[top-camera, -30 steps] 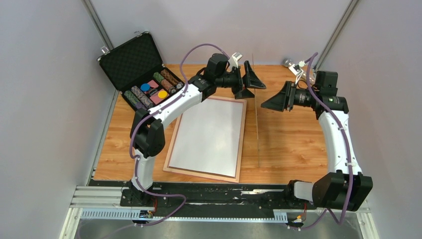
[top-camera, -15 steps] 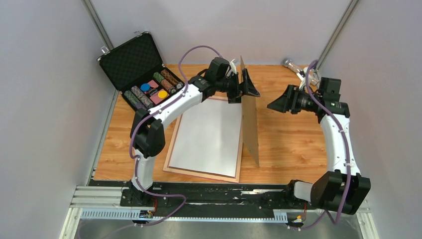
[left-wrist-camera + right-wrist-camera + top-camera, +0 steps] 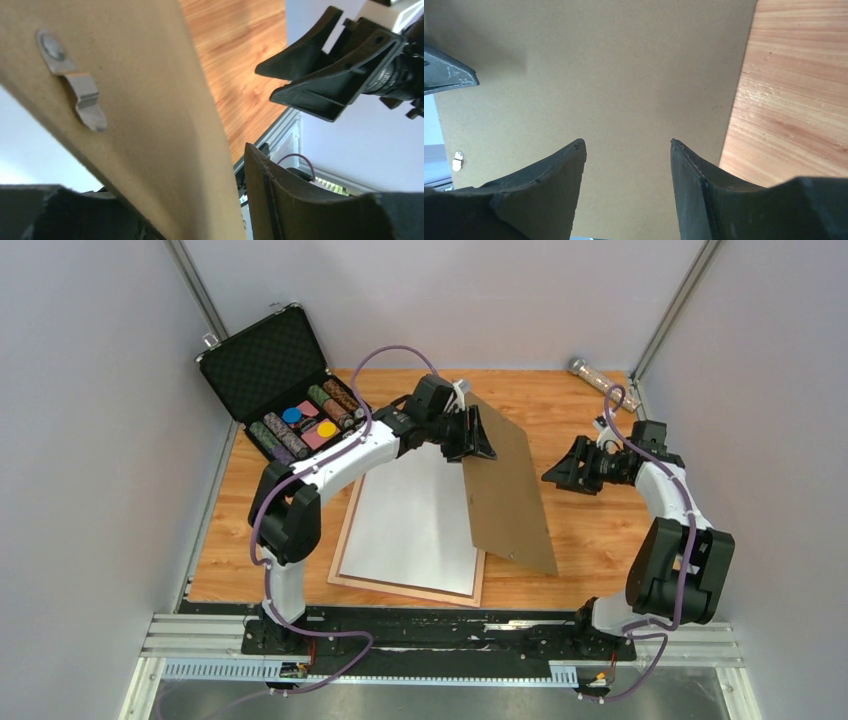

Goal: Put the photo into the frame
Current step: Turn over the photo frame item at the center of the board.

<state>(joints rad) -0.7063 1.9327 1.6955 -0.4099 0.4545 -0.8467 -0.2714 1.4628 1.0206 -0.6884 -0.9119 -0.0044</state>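
Note:
The frame (image 3: 400, 590) lies flat on the table, light wood rails up, with a white sheet (image 3: 415, 510) filling its opening. The photo's printed face is out of view. A plain brown backing board (image 3: 510, 495) leans tilted over the frame's right edge, lower corner on the table. My left gripper (image 3: 480, 438) straddles the board's top edge, open, and a gap shows between one finger (image 3: 280, 200) and the board (image 3: 150, 100), which carries a metal clip (image 3: 75, 85). My right gripper (image 3: 556, 468) hangs open and empty to the board's right, facing its brown face (image 3: 599, 75).
An open black case (image 3: 290, 390) with poker chips stands at the back left corner. A clear tube (image 3: 590, 370) lies at the back right. Grey walls close in on both sides, and a metal rail (image 3: 200, 640) runs along the near edge.
The board has tipped from standing on edge to leaning left. My left gripper has narrowed around its top and dropped lower. My right gripper has drawn back and down.

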